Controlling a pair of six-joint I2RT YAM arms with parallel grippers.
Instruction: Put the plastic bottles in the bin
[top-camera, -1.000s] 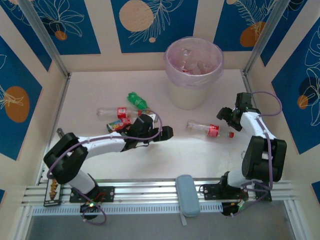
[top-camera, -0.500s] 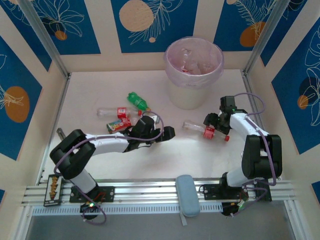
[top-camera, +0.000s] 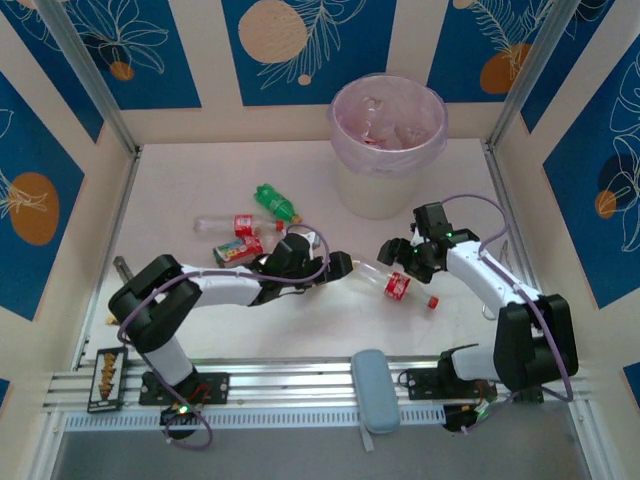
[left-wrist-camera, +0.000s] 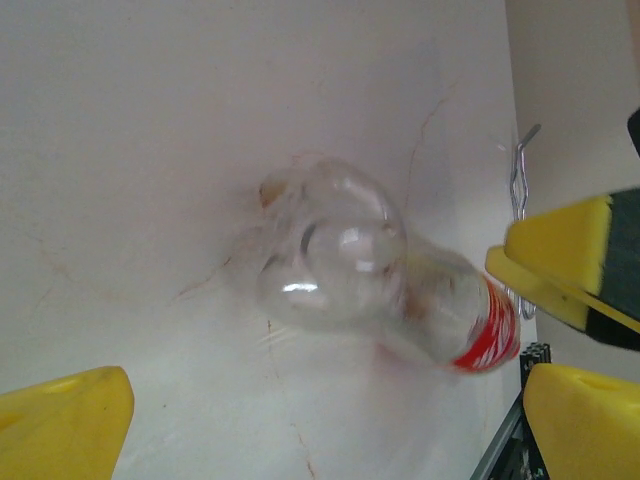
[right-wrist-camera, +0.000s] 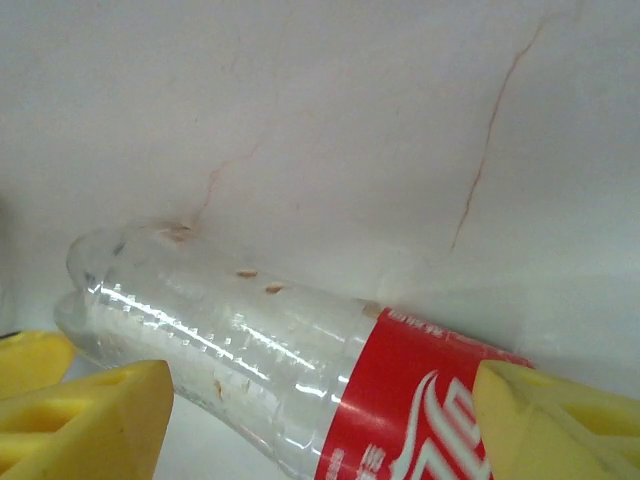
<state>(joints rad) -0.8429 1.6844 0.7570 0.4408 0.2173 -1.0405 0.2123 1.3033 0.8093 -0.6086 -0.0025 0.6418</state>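
A clear bottle (top-camera: 395, 284) with a red label and red cap lies on the white table between the two arms. In the right wrist view this bottle (right-wrist-camera: 300, 370) lies between the wide-apart yellow fingers (right-wrist-camera: 85, 410) of my right gripper (right-wrist-camera: 320, 425), which is open and straddles it. My right gripper (top-camera: 399, 260) hangs just above it. My left gripper (top-camera: 340, 264) is open just left of the bottle's base (left-wrist-camera: 335, 255), not touching it. A green bottle (top-camera: 277, 202) and two red-labelled bottles (top-camera: 228, 223) (top-camera: 237, 249) lie at the left. The bin (top-camera: 388, 140) stands at the back with bottles inside.
A grey-blue pad (top-camera: 372, 390) lies on the aluminium rail (top-camera: 300, 385) at the near edge. Patterned walls (top-camera: 90, 170) close in the table on three sides. The right gripper's yellow finger (left-wrist-camera: 560, 260) shows at the right edge of the left wrist view.
My right arm has swung left and toward the near edge, and the red-labelled bottle has shifted with it toward the left gripper and turned. The left arm has hardly moved.
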